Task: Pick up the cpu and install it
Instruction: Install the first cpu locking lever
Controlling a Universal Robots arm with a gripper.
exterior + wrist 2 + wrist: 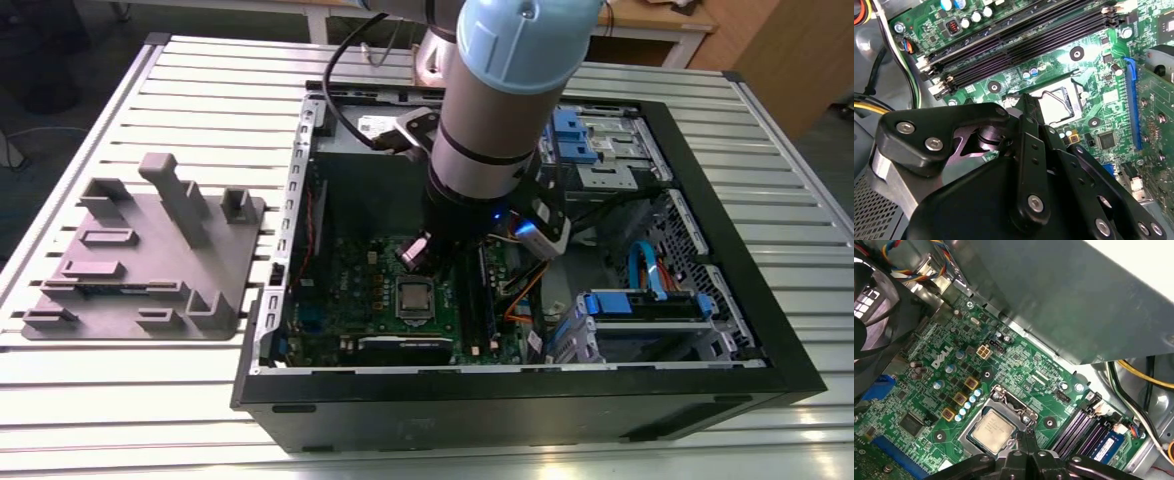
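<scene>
Exterior view: one arm (501,110) is seen reaching down into one open computer case (534,385). The gripper (430,250) is held low over the green motherboard (340,290). One cpu (414,298) is noted lying flat in the socket, just beside the gripper and toward the case's near wall. One grey fixture plate (147,260) is set well apart, at the exterior view's left.

Second wrist view: the gripper (1028,102) is shown with its jaws drawn narrow and nothing between them. The pale cpu (1054,109) is partly hidden behind the tips. What appear to be four memory slots (1024,37) are counted beyond it.

First wrist view: the cpu (993,427) is seen seated in one socket, with the metal retaining frame (1010,402) along its far edge. The gripper (1026,434) is placed at the chip's edge, on the side toward the memory slots. The chip is square, so no long axis can be recorded.
</scene>
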